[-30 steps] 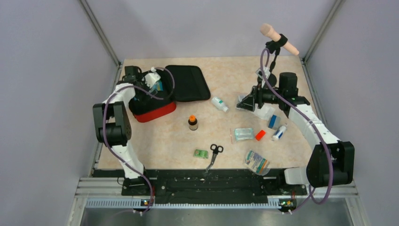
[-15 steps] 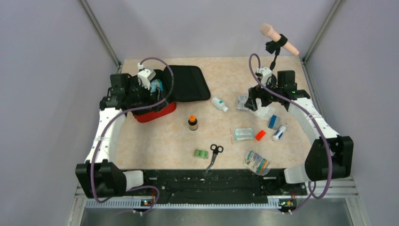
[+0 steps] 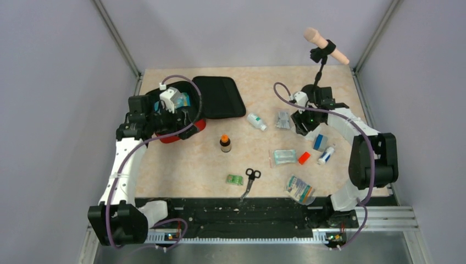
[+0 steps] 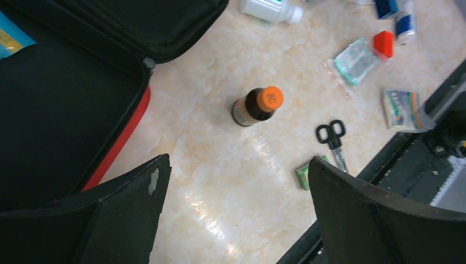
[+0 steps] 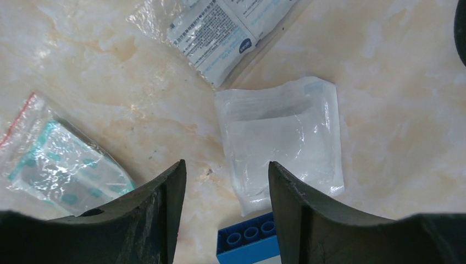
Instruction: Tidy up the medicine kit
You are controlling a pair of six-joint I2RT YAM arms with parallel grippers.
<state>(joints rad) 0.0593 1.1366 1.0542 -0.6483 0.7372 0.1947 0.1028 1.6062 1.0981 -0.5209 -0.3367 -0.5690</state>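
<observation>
top external view shows the medicine kit (image 3: 220, 98) lying open at the far left part of the table (image 3: 264, 82), with its black lid flat on the right of the red base. the left arm is over the base and hides most of it.

in the left wrist view the left claw (image 4: 239, 165) is spread wide. nothing is between its fingers and they touch nothing. one finger hangs over the black inside of the kit, the other over the bare table. below the gap a brown bottle (image 4: 255, 105) with an orange cap stands upright, near the kit but apart from it. scissors (image 4: 332, 137) and a small green packet (image 4: 304, 175) lie closer to the near edge.

the right claw (image 5: 226, 168) is low over the far right part of the table. its fingers stand partly apart and it holds nothing. under the gap a clear plastic pouch (image 5: 283, 137) lies flat; whether a fingertip touches it i cannot tell. a blue block (image 5: 247, 242) lies just beside the pouch's lower edge. a bag with teal contents (image 5: 60, 159) is on the left, and a printed packet (image 5: 220, 27) is above the pouch.
</observation>
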